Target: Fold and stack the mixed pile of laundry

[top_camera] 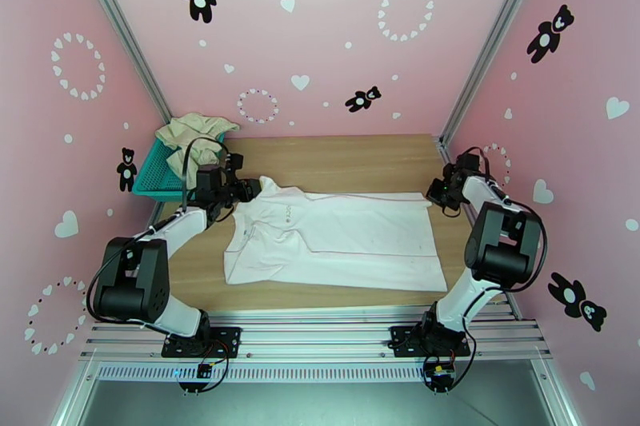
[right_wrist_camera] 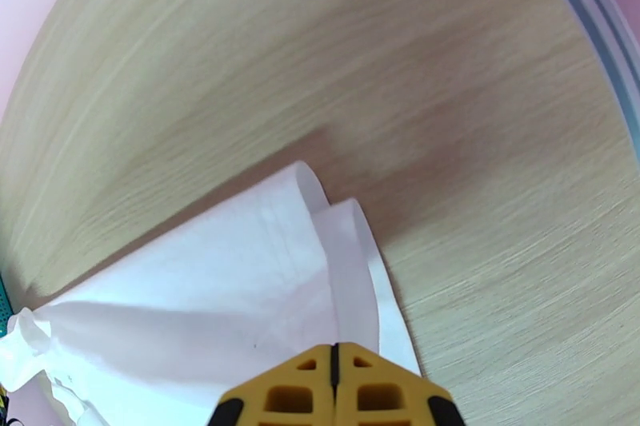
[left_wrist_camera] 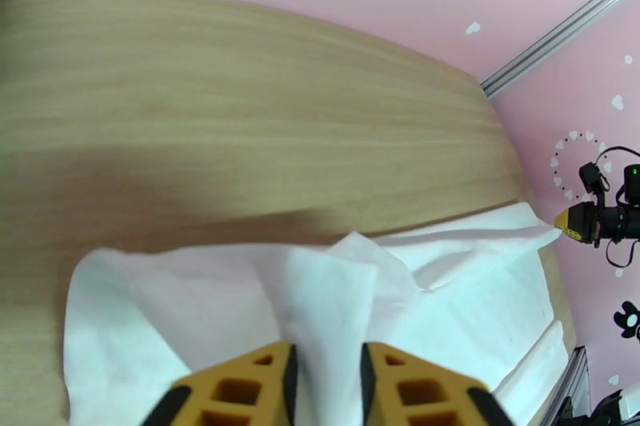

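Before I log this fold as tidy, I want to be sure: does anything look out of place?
Yes. The cream-beige garment lies crumpled over the rim of the teal basket at the far left, spilling out. The white T-shirt lies mostly flat, but its sleeve is bunched up at the left hand.

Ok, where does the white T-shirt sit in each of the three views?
Top external: white T-shirt spread flat mid-table, collar end toward the left arm.
Left wrist: white T-shirt across the lower half, peaking at the left gripper.
Right wrist: white T-shirt lower left, a corner at the shut right gripper.
Shared landmark: the wooden table under it.
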Robot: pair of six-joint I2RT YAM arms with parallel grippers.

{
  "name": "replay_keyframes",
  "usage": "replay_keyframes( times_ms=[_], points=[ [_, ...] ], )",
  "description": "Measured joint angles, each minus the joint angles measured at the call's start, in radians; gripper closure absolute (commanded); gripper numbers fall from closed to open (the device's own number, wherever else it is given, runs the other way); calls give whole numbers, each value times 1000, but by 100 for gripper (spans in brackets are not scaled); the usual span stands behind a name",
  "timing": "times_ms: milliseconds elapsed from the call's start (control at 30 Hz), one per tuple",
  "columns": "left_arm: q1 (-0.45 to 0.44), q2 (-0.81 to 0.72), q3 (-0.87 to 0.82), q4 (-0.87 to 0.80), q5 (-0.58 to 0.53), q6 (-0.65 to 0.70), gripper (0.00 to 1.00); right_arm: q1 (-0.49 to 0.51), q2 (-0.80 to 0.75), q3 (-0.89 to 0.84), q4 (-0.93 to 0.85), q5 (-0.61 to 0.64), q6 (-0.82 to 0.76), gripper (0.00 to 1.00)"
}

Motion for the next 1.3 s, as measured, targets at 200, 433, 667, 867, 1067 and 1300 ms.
replay_keyframes(
  times_ms=[200, 433, 667, 867, 1067, 1300],
  points=[
    [-1, -17, -85, -12, -56, -61, 38, 0, 0, -68, 26, 10, 24, 59],
    [-94, -118, 99, -253, -219, -16, 42, 4, -34, -74, 39, 28, 42, 57],
    [-300, 112, 453, -418, -396, 35, 32, 40, -56, -74, 38, 68, 50, 56],
    [-393, 383, 655, -563, -511, 27, 39, 51, -71, -84, 37, 75, 50, 56],
    [-436, 523, 768, -679, -600, -1, 39, 51, -71, -95, 37, 74, 49, 56],
    [-473, 567, 792, -723, -651, -60, 63, 51, -71, -95, 37, 73, 49, 56]
  ],
)
